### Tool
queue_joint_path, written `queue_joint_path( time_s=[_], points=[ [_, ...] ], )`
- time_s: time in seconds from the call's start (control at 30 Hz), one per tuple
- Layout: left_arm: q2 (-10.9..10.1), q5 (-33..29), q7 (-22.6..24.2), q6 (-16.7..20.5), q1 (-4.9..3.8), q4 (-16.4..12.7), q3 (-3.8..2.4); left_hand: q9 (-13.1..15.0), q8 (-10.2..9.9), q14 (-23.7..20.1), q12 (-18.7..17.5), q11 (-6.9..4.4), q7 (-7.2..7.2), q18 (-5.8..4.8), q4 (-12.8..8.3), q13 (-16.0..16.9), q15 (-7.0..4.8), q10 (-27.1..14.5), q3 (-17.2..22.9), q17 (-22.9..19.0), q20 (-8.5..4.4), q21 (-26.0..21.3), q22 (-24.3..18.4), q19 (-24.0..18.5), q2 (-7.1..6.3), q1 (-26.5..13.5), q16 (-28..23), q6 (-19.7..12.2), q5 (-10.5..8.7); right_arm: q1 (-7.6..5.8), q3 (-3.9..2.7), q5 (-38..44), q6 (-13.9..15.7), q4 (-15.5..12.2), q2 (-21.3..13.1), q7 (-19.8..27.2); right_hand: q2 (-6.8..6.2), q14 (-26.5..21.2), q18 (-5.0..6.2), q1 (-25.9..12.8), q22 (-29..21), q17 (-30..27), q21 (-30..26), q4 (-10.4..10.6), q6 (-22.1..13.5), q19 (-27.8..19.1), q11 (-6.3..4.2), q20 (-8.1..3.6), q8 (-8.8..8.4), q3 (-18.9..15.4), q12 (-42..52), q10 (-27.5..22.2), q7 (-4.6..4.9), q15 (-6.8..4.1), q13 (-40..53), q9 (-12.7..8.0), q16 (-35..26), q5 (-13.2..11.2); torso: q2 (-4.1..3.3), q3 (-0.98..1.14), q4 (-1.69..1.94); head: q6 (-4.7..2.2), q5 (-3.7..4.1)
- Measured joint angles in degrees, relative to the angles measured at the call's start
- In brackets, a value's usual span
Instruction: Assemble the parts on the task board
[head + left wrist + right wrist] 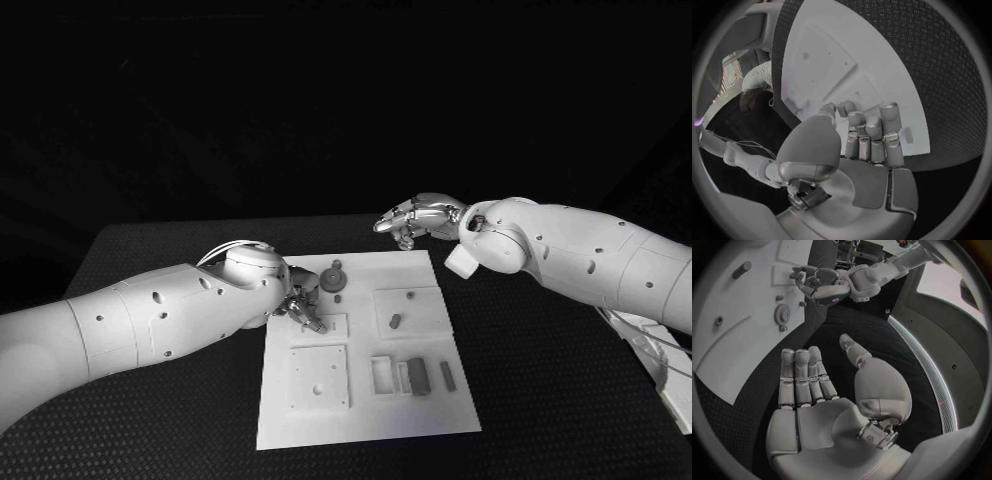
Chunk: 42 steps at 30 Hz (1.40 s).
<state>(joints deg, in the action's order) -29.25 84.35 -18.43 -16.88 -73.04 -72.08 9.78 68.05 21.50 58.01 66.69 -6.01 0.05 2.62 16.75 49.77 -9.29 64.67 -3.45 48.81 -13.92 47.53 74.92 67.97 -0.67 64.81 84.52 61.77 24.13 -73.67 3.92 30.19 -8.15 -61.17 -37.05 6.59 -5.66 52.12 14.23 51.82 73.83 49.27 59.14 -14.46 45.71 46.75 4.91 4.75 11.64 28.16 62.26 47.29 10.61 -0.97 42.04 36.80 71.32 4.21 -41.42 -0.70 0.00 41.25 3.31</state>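
Hovering over and just past one white task board (433, 420), two empty hands, left hand (299, 300) fingers apart, right hand (418, 218) spread.

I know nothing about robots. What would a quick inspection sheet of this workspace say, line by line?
Surface: black table with a textured top.
Job's things: white task board in the middle; a gear-like part near its far edge, a peg in a square recess, grey bars in slots nearer the robot.
Clutter: nothing seen.
Hands: left hand at the board's left edge, fingers over the board, nothing seen in them; right hand past the board's far edge, fingers apart, holding nothing.
Cables: thin wires at the left wrist.
Surroundings: dark.
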Motion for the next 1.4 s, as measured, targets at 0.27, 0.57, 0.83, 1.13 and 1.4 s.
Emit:
queue_joint_path(
  time_s=[0.27, 0.57, 0.83, 1.13, 1.4],
  points=[
    [0.1, 0.0, 0.1, -0.8, 0.00, 0.2, 0.01, 0.3, -0.6, 0.0, 0.3, 0.18, 0.23, 0.00, 0.0, -0.1, 0.00, -0.2, -0.8, -0.1, 0.00, 0.0, 0.0, 0.0, 1.66, 1.6, 0.0, 0.2, 0.26, 0.00, 0.00, 0.0, 0.0, 0.0, 0.1, 0.0, 0.00, 0.0, 0.00, 0.0, 0.0, 0.0, -0.2, 0.0, -0.1, 0.0, 0.00, 0.00, 0.00, 0.0, 0.0, 0.0, 0.08, 0.00, 0.0, 0.0, 0.0, 0.0, 0.01, -0.02, 0.01, 0.08, 0.04],
    [0.2, -0.9, 0.2, -1.0, -0.01, 0.4, 0.01, 0.5, -1.2, -0.2, 0.5, 0.18, 0.43, 0.04, 0.0, -0.1, 0.20, -0.2, -1.4, -0.2, 0.21, 0.0, 0.0, -0.2, 3.37, 2.2, 0.2, 0.4, 0.54, 0.00, 0.00, 0.0, 0.0, 0.0, 0.1, 0.0, 0.00, 0.0, 0.00, 0.0, 0.0, 0.0, -0.2, 0.0, 0.0, 0.0, 0.00, 0.00, 0.00, 0.0, 0.0, 0.0, 0.24, 0.01, 0.0, 0.0, 0.0, 0.0, 0.00, -0.01, -0.01, 0.10, 0.01],
    [0.1, -1.5, 0.1, -1.2, -0.01, 0.4, 0.01, 0.6, -2.2, -0.2, 0.5, 0.18, 0.32, 0.03, 0.1, -0.3, 0.20, -0.2, -2.4, -0.4, 0.09, 0.0, 0.0, -0.3, 2.78, 0.9, 0.2, 0.6, -0.06, 0.00, 0.00, 0.0, 0.0, 0.0, 0.1, 0.0, 0.00, 0.0, 0.00, 0.0, 0.1, 0.0, -0.2, 0.0, 0.0, 0.0, 0.00, 0.00, 0.00, 0.0, 0.0, 0.0, 0.23, 0.02, 0.0, 0.0, 0.2, 0.0, 0.00, 0.02, -0.03, 0.14, -0.06],
    [0.2, -1.7, -0.5, -1.3, -0.01, 0.7, 0.02, 0.9, -3.5, -0.2, 0.5, 0.18, 0.25, 0.04, 0.3, -0.6, 0.20, -0.2, -1.8, -0.7, 0.09, -0.3, 0.0, -0.3, -0.01, -2.3, 0.2, 1.3, -3.99, 0.00, 0.00, 0.0, 0.0, 0.0, 0.1, 0.0, 0.00, 0.1, 0.00, 0.0, 0.1, 0.0, -0.2, 0.0, 0.0, 0.0, 0.00, 0.00, 0.00, 0.0, 0.0, 0.0, 0.19, 0.10, 0.0, 0.0, 0.2, 0.0, 0.00, 0.03, -0.03, 0.19, -0.01],
    [0.3, -1.7, -1.0, -1.0, -0.01, 0.8, 0.03, 1.2, -3.9, -0.2, 0.5, 0.18, 0.28, 0.03, 0.1, -0.6, 0.20, -0.2, -0.8, -0.9, 0.10, -0.3, 0.0, -0.3, -0.38, -4.1, 0.2, 1.6, -4.66, 0.00, 0.00, 0.0, 0.0, 0.0, 0.1, 0.0, 0.00, 0.1, 0.00, 0.0, 0.1, -0.1, -0.2, 0.0, 0.1, 0.0, 0.00, 0.00, 0.00, 0.0, 0.0, 0.0, 0.15, 0.10, 0.0, 0.0, 0.2, 0.0, 0.00, 0.01, -0.02, 0.19, 0.01]
  ],
)
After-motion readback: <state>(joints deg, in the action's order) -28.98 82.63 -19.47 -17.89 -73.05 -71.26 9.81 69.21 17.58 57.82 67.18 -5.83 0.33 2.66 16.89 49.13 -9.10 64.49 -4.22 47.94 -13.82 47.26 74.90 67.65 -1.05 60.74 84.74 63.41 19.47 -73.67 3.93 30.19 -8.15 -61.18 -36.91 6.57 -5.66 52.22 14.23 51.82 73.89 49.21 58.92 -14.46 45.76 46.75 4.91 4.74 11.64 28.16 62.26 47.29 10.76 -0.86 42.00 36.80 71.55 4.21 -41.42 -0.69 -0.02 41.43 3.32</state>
